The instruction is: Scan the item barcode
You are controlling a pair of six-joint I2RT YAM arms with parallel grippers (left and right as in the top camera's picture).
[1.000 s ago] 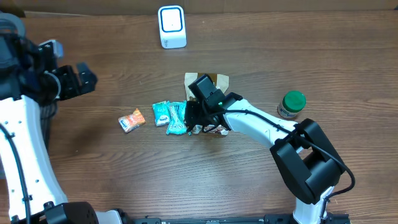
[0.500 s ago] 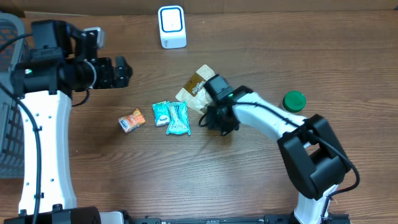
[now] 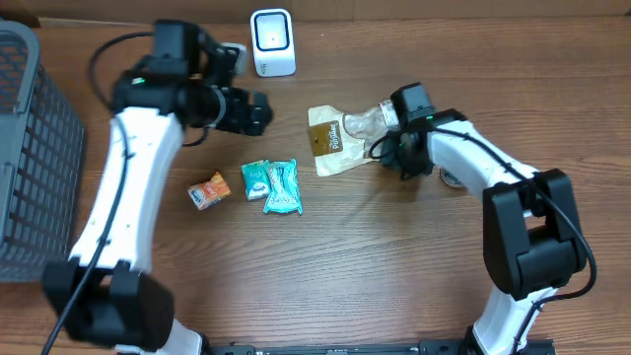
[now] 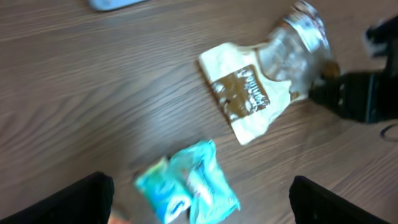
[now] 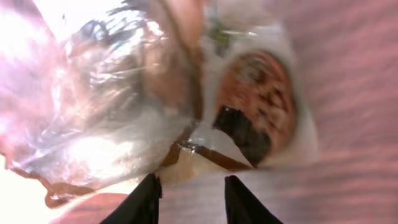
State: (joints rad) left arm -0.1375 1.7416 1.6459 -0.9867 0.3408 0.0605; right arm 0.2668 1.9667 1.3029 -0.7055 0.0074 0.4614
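Overhead: my right gripper [image 3: 386, 148], a bit apart, sits at the bag's [image 3: 335, 141] three o'clock, maybe to flip it; left gripper [image 3: 262, 111] wide apart.

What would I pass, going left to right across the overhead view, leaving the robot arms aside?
Grey basket → orange packet → small teal packet → longer teal packet → cream-and-brown pouch.

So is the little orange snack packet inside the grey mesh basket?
No, the small orange snack packet lies on the brown wooden table, well apart from the grey mesh basket.
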